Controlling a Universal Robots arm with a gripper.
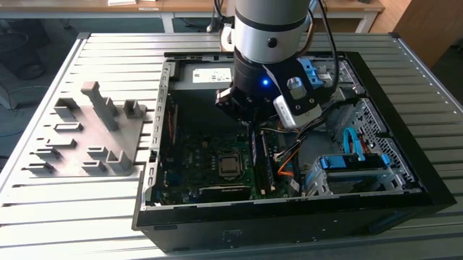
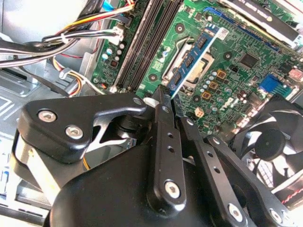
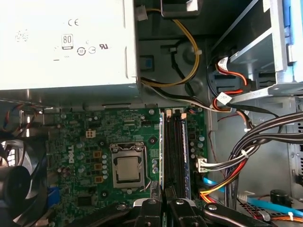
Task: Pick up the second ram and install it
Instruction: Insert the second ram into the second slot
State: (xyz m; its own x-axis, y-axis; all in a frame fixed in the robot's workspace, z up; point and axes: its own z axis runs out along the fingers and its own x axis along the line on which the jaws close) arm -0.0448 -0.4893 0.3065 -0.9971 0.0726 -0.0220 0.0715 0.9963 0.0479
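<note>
Gripper [image 2: 166, 94] is pinched shut on the ram stick [image 2: 196, 54], holding it over the motherboard [image 2: 232, 80] near the long black slots [image 2: 147, 42].

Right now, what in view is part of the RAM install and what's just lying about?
In the job:
gripper
second ram, clamped in it
black memory slots

Lying about:
grey holder block
fan
power supply
cables
</note>
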